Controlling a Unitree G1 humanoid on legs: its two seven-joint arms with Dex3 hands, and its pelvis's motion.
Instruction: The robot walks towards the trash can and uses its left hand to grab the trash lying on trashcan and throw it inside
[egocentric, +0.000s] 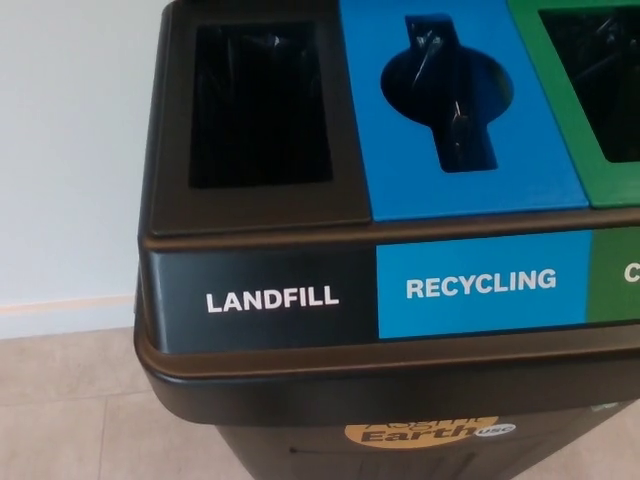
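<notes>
- Looking down, we find the trash can filling the view, dark brown, standing on a tiled floor against a pale wall.
- We note three top panels: a black landfill opening, a blue recycling slot, and a green opening cut by the right edge.
- We see no trash lying on the lid.
- Neither robot hand is in view; we cannot tell their state.
</notes>
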